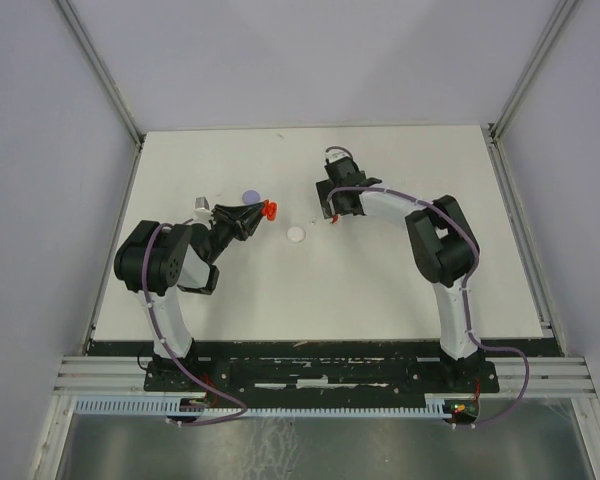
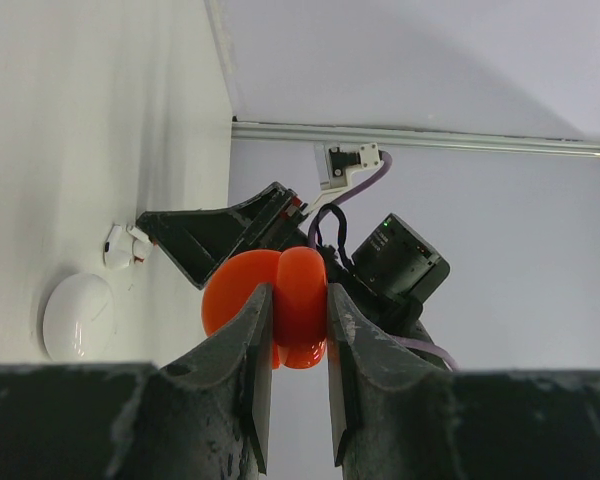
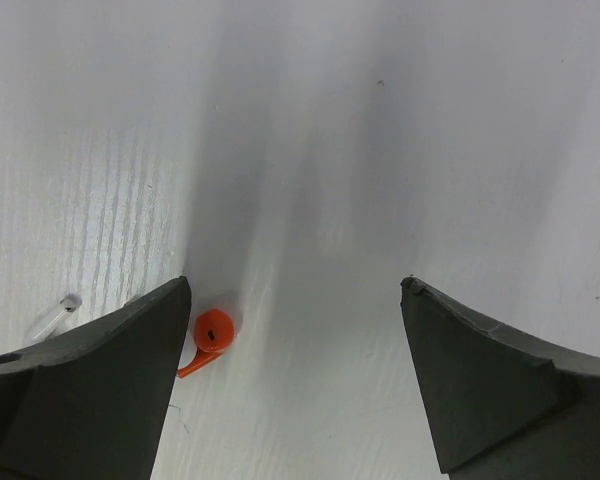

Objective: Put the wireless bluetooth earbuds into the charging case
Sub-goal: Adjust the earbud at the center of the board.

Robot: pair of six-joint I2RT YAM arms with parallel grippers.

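Note:
My left gripper (image 2: 298, 305) is shut on the orange-red charging case (image 2: 300, 290), held off the table with its two round halves hinged apart; from above the case (image 1: 270, 210) shows at the gripper's (image 1: 259, 213) tip. My right gripper (image 3: 295, 290) hangs open, pointing down at the table. One red earbud (image 3: 209, 334) lies on the table just inside its left finger (image 3: 130, 380), touching nothing. A small white earbud (image 2: 120, 247) with a red mark lies by the right gripper's fingers in the left wrist view.
A white round disc (image 1: 296, 234) lies between the two grippers, and a lavender disc (image 1: 250, 197) sits behind the left gripper. A small clear piece (image 3: 62, 308) lies left of the right gripper's left finger. Metal frame rails (image 1: 100, 70) border the white table (image 1: 380, 290).

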